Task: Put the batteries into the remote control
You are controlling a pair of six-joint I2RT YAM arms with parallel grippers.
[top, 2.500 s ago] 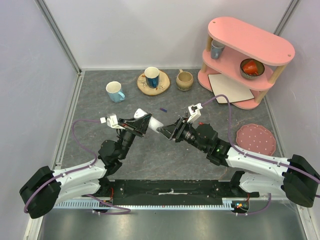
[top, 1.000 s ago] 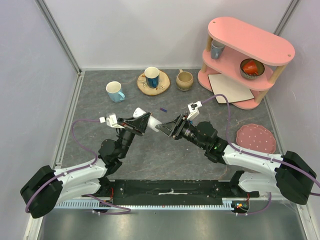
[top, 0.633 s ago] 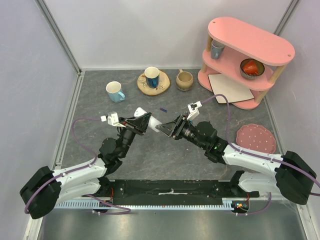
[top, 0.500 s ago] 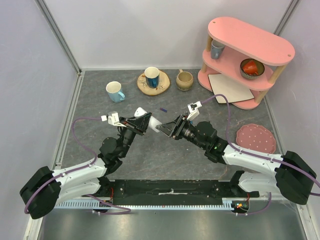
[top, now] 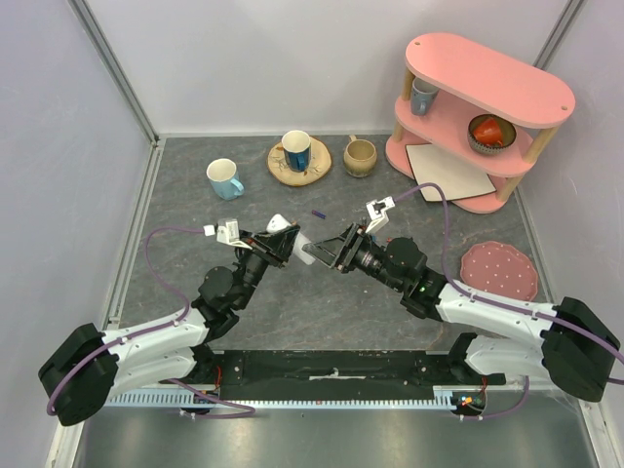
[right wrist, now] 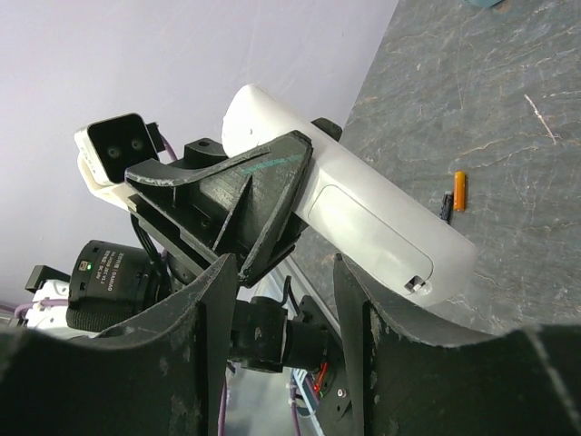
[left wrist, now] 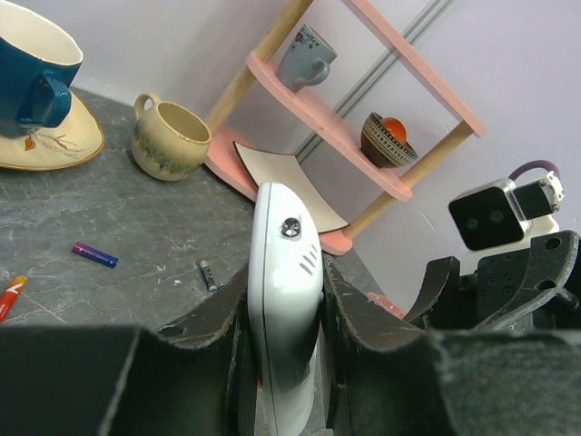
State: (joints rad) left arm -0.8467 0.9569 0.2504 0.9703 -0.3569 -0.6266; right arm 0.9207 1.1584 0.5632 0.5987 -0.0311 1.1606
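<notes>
My left gripper (top: 275, 241) is shut on the white remote control (top: 297, 237) and holds it tilted above the table centre. In the left wrist view the remote (left wrist: 283, 232) stands edge-on between the jaws of the left gripper (left wrist: 286, 274). My right gripper (top: 327, 252) is open, its fingers right at the remote's free end. The right wrist view shows the remote's back (right wrist: 363, 213) with its cover on, above the right gripper (right wrist: 286, 272). The blue-purple battery (left wrist: 95, 254), the dark grey battery (left wrist: 210, 274) and the red battery (left wrist: 9, 295) lie on the table.
A light blue mug (top: 225, 178), a dark blue cup on a saucer (top: 296, 151) and a beige mug (top: 360, 156) stand at the back. A pink shelf (top: 478, 117) stands at the back right. A pink dotted plate (top: 499, 271) lies right of my right arm.
My right gripper has barely moved, still close to the remote's end. My left gripper has shifted slightly right and turned, still holding the remote.
</notes>
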